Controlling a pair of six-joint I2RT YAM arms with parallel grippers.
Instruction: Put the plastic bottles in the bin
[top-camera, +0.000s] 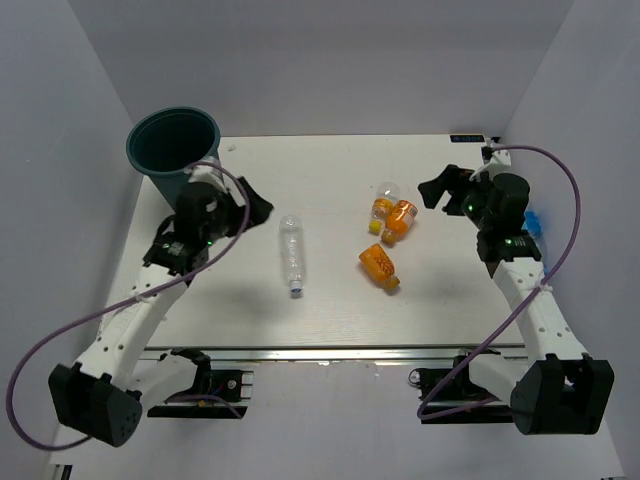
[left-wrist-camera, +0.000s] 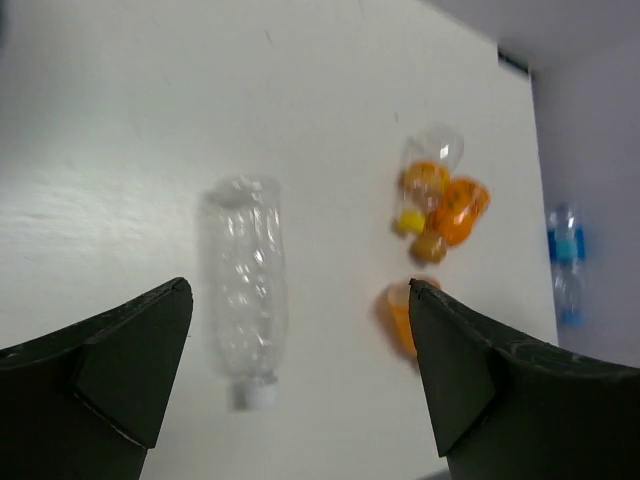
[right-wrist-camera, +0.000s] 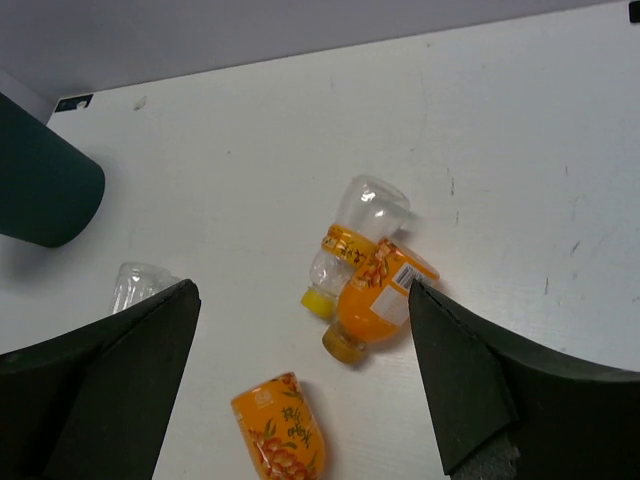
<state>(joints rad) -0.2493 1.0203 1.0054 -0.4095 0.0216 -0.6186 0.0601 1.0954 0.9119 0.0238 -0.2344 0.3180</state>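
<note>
My left gripper (top-camera: 252, 203) hangs just beside the dark teal bin (top-camera: 160, 178), jaws spread wide and empty. My right gripper (top-camera: 440, 186) is well apart from the bin, also wide, with nothing in it. The slim clear bottle (top-camera: 291, 255) lies on its side nearest the bin. The three orange bottles (top-camera: 399, 222) lie farther from it, two of them touching. The blue-labelled bottle (top-camera: 533, 222) lies farthest from the bin.

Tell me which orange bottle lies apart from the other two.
The near orange bottle, lying alone; the half-clear one and its neighbour touch farther back.
</note>
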